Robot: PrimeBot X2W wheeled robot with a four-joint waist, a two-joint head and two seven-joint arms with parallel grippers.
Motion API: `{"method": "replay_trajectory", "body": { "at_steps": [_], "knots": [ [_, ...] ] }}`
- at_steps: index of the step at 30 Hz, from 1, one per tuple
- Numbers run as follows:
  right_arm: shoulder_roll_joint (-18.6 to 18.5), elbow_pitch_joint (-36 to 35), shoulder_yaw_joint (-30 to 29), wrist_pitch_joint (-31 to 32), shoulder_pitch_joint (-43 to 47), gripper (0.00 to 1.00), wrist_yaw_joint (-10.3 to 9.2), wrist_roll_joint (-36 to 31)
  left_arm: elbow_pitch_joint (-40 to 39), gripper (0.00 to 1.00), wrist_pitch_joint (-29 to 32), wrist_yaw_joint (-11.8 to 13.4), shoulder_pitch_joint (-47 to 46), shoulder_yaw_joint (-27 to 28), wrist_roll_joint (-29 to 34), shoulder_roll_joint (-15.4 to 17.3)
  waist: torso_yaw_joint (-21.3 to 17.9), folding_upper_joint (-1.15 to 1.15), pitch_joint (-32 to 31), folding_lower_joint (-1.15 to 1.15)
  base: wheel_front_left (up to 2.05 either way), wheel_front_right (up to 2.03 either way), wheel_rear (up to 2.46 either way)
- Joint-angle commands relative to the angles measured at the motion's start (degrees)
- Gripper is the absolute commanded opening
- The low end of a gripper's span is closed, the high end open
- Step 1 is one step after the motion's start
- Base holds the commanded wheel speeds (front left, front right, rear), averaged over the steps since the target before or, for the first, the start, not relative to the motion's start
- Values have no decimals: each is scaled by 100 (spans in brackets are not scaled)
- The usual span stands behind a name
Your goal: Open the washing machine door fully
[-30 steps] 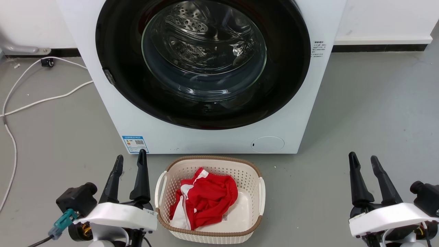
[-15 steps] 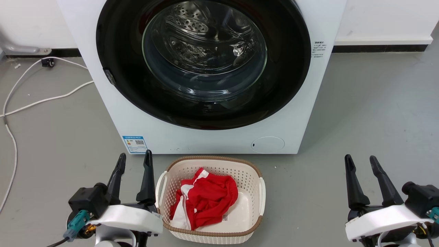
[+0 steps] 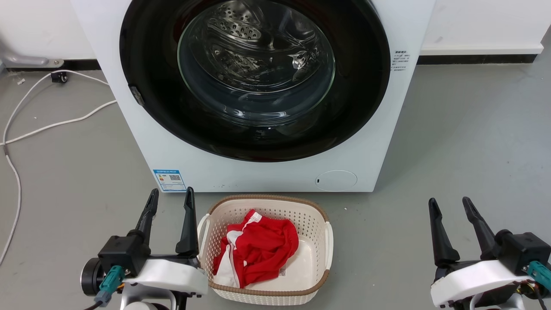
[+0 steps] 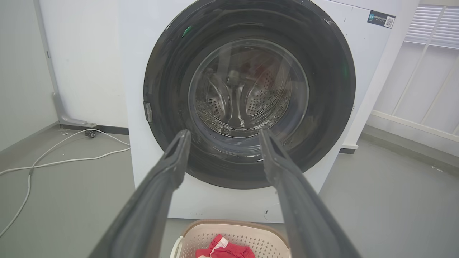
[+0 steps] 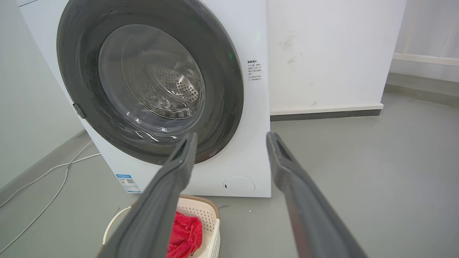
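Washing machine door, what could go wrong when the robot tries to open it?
1. The washing machine door is shut and glossy, with just a small grey tab at its left edge; the open left gripper might slip off it.
2. The basket with the red cloth stands right before the washing machine, beside that gripper; a reaching arm could knock it.
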Motion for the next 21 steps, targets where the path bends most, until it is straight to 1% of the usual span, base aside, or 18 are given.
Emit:
{"method": "replay_trajectory", "body": {
  "at_steps": [1,21],
  "knots": [
    [0,-59,8,-20,34,100,-2,-147,-54,100,-42,20,34,-31,143,35,3,0,-3,0,0,0,0],
    [4,-190,24,-164,95,100,-2,-1007,-27,100,-265,89,85,-167,978,55,10,0,15,0,0,0,0]
  ]
}}
